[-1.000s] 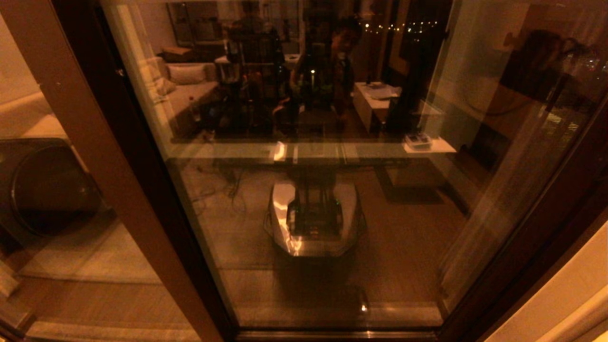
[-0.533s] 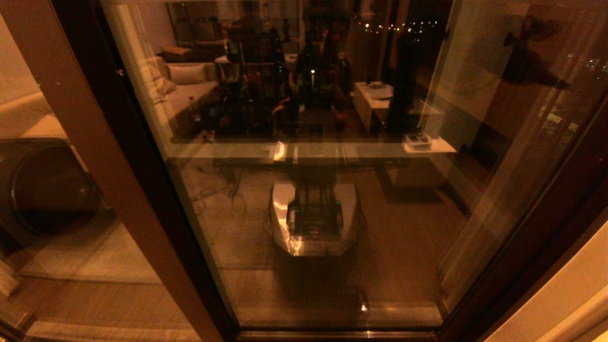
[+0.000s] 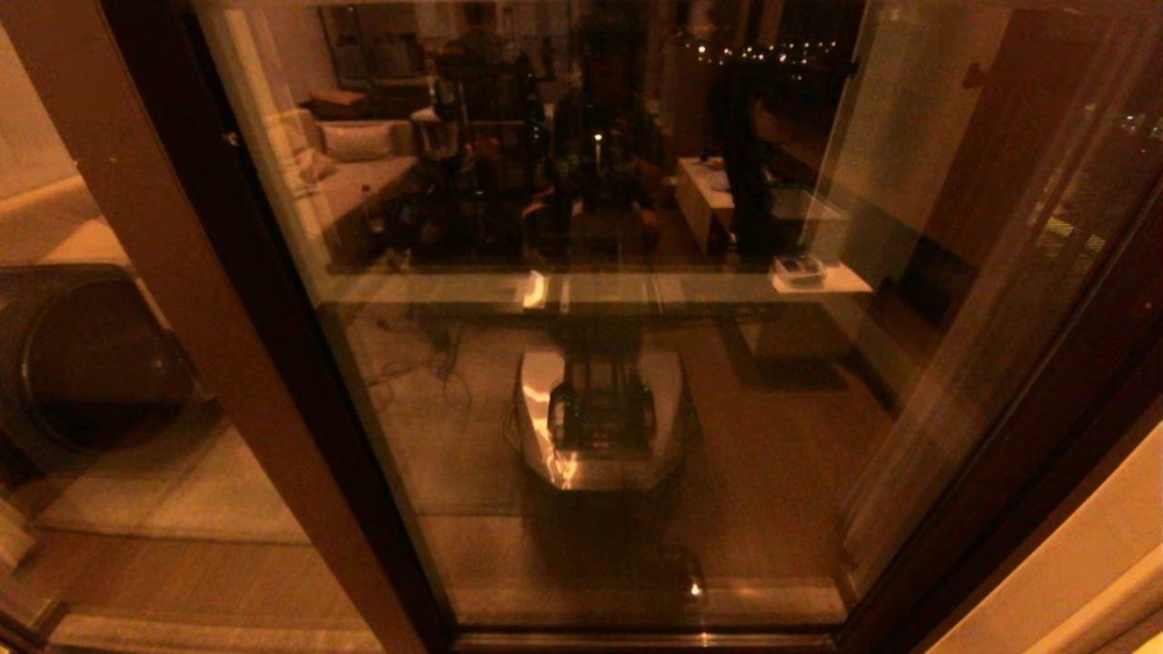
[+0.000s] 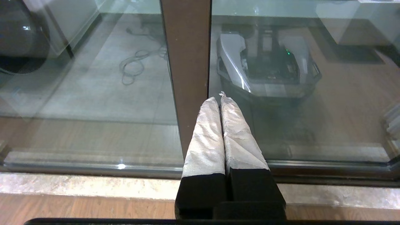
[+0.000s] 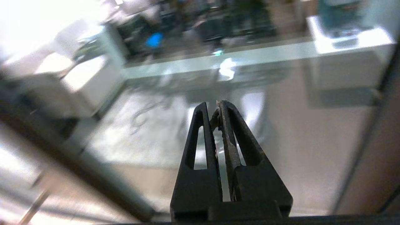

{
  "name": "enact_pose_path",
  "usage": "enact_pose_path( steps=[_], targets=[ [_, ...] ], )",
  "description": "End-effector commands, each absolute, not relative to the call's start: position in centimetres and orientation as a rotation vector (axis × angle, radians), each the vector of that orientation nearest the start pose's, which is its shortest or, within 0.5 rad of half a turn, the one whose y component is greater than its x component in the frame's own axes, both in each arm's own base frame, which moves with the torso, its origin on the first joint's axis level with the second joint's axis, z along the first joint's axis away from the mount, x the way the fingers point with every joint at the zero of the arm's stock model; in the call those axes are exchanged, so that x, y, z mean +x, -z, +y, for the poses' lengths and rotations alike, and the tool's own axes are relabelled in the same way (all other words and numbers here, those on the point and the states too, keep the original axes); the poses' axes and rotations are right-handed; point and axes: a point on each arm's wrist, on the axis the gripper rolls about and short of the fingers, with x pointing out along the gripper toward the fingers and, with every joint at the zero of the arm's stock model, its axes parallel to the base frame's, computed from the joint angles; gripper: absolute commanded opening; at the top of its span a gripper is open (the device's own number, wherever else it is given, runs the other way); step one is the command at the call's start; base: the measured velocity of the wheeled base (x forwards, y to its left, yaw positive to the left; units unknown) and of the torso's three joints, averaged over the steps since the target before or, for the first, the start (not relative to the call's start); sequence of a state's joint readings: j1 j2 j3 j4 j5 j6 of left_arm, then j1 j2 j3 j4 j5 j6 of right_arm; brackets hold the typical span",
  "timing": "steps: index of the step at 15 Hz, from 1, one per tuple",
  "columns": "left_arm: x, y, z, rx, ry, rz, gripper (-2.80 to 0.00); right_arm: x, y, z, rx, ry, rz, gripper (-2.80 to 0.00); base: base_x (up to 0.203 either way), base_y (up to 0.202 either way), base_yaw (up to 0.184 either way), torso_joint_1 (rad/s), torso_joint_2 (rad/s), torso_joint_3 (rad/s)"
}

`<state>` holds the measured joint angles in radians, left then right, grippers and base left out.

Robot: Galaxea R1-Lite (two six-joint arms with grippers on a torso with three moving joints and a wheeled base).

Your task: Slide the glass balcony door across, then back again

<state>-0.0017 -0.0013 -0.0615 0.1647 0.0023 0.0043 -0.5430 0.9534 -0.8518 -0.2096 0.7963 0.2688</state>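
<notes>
The glass balcony door [image 3: 636, 363] fills the head view, its dark stile [image 3: 273, 300] just beside the lighter brown post [image 3: 154, 272]. The left gripper [image 4: 220, 97] is clenched on nothing, its tips near the post. The right gripper [image 5: 215, 109] is clenched too, near the glass.

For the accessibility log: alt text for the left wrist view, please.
The left gripper, jaws shut and wrapped in pale tape, hangs before the brown vertical post of the glass balcony door, above the floor track; the robot's base reflects in the glass.
</notes>
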Motion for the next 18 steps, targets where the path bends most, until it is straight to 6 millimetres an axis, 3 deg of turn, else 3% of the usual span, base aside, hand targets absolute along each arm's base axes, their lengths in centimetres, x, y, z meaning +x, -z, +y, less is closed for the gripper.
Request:
enact_pose_path(
  steps=[1, 5, 7, 11, 14, 16, 18],
  targets=[
    [-2.8, -7.5, 0.0, 0.005, -0.001, 0.103, -2.8, 3.2, -31.9, 0.1, 0.17, -0.313, -0.078, -2.8, 0.0, 0.0, 0.0, 0.0, 0.0, 0.0],
    [-2.8, -7.5, 0.0, 0.005, -0.001, 0.102, -2.8, -1.3, -33.3, 2.5, 0.249, -0.494, 0.029, -2.8, 0.0, 0.0, 0.0, 0.0, 0.0, 0.0],
    [-2.8, -7.5, 0.0, 0.005, -0.001, 0.103, -2.8, -3.9, -32.9, 2.7, 0.297, -0.635, 0.11, -2.8, 0.0, 0.0, 0.0, 0.0, 0.0, 0.0],
    [-2.8, -7.5, 0.0, 0.005, -0.001, 0.102, -2.8, -9.8, -29.5, 3.3, 0.226, -0.576, 0.078, -2.8, 0.0, 0.0, 0.0, 0.0, 0.0, 0.0],
    [-2.8, -7.5, 0.0, 0.005, -0.001, 0.103, -2.8, -12.1, -28.5, 1.7, 0.217, -0.649, 0.11, -2.8, 0.0, 0.0, 0.0, 0.0, 0.0, 0.0],
    [-2.8, -7.5, 0.0, 0.005, -0.001, 0.103, -2.8, -13.9, -26.1, 1.3, 0.191, -0.612, 0.128, -2.8, 0.0, 0.0, 0.0, 0.0, 0.0, 0.0],
    [-2.8, -7.5, 0.0, 0.005, -0.001, 0.103, -2.8, -13.9, -22.4, 1.1, 0.149, -0.528, 0.17, -2.8, 0.0, 0.0, 0.0, 0.0, 0.0, 0.0]
  ],
)
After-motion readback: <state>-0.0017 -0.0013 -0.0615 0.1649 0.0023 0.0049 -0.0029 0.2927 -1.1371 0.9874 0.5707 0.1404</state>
